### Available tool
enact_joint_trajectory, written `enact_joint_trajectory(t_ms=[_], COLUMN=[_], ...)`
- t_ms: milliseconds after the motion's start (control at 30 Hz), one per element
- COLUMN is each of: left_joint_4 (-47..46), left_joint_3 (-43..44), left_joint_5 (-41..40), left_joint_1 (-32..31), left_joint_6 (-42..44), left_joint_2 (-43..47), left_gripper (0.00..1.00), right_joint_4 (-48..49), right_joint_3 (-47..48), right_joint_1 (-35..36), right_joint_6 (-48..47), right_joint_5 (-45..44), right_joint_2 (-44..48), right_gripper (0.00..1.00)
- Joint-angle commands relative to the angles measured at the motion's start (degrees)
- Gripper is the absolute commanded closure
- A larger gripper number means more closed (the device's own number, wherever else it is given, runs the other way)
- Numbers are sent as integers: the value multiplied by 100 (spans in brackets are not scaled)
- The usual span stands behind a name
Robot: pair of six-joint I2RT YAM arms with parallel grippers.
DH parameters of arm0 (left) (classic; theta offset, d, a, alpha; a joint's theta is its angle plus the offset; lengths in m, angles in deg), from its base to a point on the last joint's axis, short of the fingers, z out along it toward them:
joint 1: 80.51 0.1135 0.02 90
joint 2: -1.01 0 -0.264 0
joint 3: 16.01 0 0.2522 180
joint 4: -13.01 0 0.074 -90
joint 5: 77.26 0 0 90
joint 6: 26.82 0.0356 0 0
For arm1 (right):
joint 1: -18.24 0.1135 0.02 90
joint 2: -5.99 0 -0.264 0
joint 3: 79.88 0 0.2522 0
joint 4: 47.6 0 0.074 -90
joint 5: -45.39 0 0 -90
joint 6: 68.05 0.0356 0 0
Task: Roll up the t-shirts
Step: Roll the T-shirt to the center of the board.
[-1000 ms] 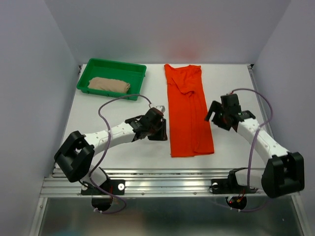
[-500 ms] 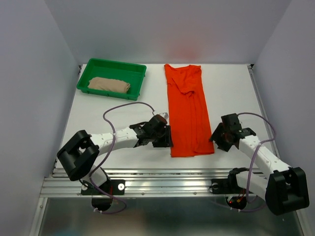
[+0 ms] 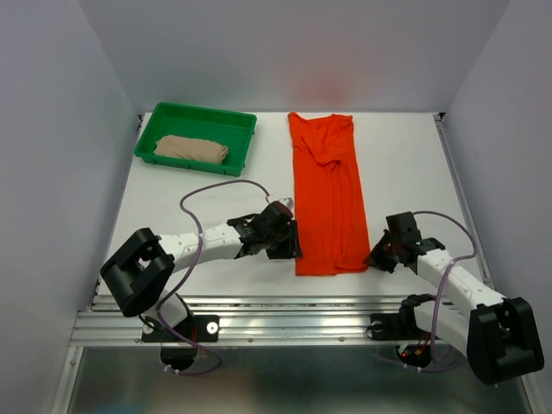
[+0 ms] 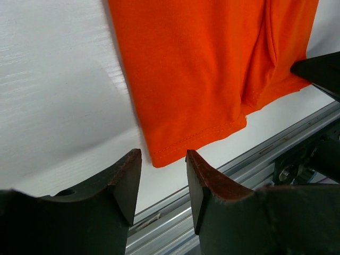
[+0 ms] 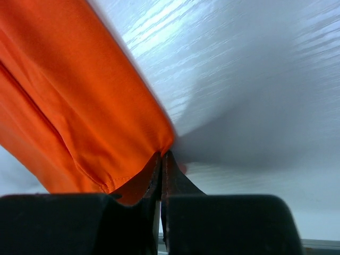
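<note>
The orange shirt [image 3: 326, 190] lies flat on the table [image 3: 405, 155], folded lengthwise into 1 long strip running away from the arms, collar end far and hem near the front edge. The beige shirt [image 3: 191, 148] sits bundled inside the green tray [image 3: 200, 111] at the far left. That looks finished to me, so the orange shirt is the job in hand.

Both arms are down at the near hem. The right gripper [image 5: 161, 159] has its 2 fingers pressed together on the near-right corner, and in its own camera the orange cloth runs straight into the closed tips. The left gripper [image 4: 163, 159] is at the near-left corner with its jaws standing apart. The hem corner lies on the table right at the gap between the fingertips, not gripped.

I'd call this the very start of the roll: taking hold of the hem at both corners, with 1 side caught and the other not yet. The next move, I reckon, calls for the left fingers to close on their corner, catching every layer rather than just the top 1. Then both grippers would turn the hem over and away toward the collar together — if 1 side leads, the roll will likely come out skewed
</note>
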Motion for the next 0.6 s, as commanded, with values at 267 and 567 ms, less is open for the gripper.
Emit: enact_joint_trajectory(t_ms=[267, 567], left_joint_4=[378, 694], left_joint_3=[-356, -699], left_joint_5=[-213, -581], left_joint_1=[6, 24], left_joint_6=[-7, -306], left_joint_2=[531, 830], left_gripper=[48, 50], right_joint_4=[295, 103], right_joint_3=[-720, -220], right_joint_1=[1270, 1623], right_joint_6=[1178, 1118], right_joint_5=[244, -337], right_joint_2=[463, 40], right_gripper=[99, 69])
